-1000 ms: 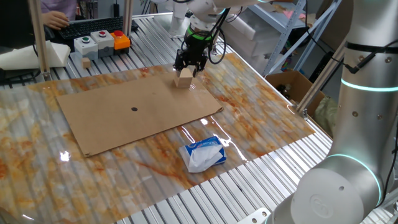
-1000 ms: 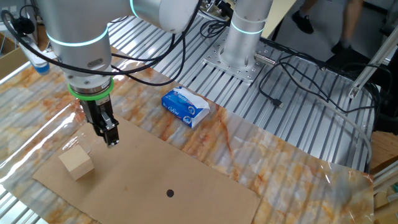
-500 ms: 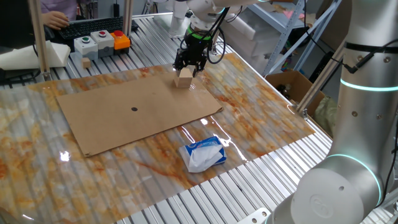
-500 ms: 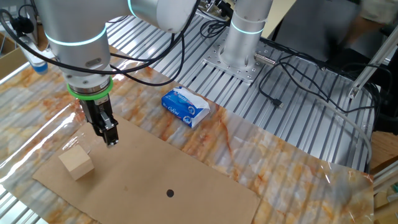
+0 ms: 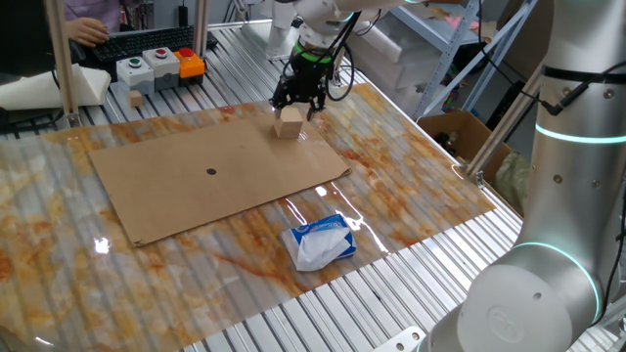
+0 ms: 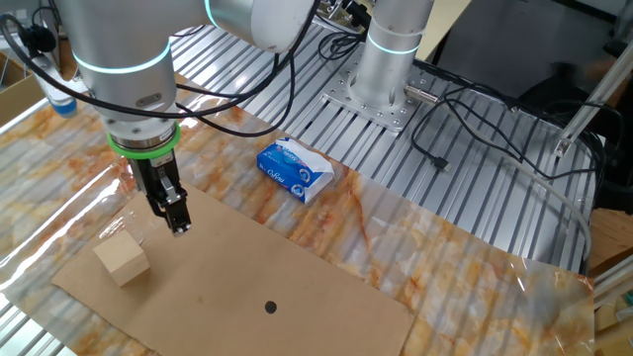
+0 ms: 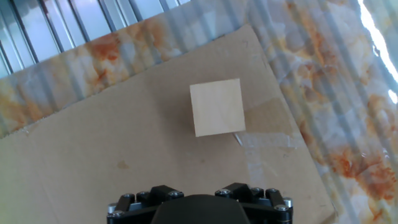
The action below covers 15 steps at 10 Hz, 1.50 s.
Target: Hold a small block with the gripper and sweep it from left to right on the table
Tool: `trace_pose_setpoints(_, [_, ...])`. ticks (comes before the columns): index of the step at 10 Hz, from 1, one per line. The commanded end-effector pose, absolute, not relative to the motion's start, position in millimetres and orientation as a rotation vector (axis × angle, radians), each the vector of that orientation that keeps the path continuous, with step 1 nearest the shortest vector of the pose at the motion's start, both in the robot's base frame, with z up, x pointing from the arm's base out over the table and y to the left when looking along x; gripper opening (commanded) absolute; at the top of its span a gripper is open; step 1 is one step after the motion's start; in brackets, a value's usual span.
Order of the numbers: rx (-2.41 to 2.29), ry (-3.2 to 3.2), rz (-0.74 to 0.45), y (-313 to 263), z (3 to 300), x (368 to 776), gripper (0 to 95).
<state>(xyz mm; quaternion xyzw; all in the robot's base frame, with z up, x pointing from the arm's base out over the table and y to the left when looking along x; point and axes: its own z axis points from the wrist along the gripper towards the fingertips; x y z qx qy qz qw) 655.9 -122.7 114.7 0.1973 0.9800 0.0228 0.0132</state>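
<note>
The small block (image 5: 289, 122), a plain light-tan wooden cube, rests on a brown cardboard sheet (image 5: 215, 176) near its far right corner on the marbled table (image 5: 411, 186). The gripper (image 5: 293, 101) hangs just above and behind it, not touching. In the other fixed view the gripper (image 6: 178, 222) is open and empty, up and to the right of the block (image 6: 122, 262). In the hand view the block (image 7: 216, 107) lies well ahead of the gripper (image 7: 198, 208); only its black body shows.
A white-and-blue soft packet (image 5: 319, 242) lies on the table's near side, also in the other fixed view (image 6: 295, 169). A button box (image 5: 156, 66) sits at the far left. An open cardboard box (image 5: 455, 132) stands beyond the right edge. The arm's base (image 6: 381, 59) is bolted to the slats.
The gripper has stayed where it was. The block has not moved.
</note>
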Motion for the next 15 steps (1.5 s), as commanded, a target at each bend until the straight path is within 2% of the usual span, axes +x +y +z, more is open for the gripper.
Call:
trace_pose_setpoints(1, [0.636,3.052,0.083,-122.6,115.5,655.8,76.0])
trace_pose_setpoints(10, [0.602,2.969,0.094,-122.6,115.5,655.8,76.0])
trace_pose_setpoints(11, [0.625,2.964,0.092,-122.6,115.5,655.8,95.0])
trace_pose_setpoints(15, [0.647,2.967,0.090,-122.6,115.5,655.8,95.0])
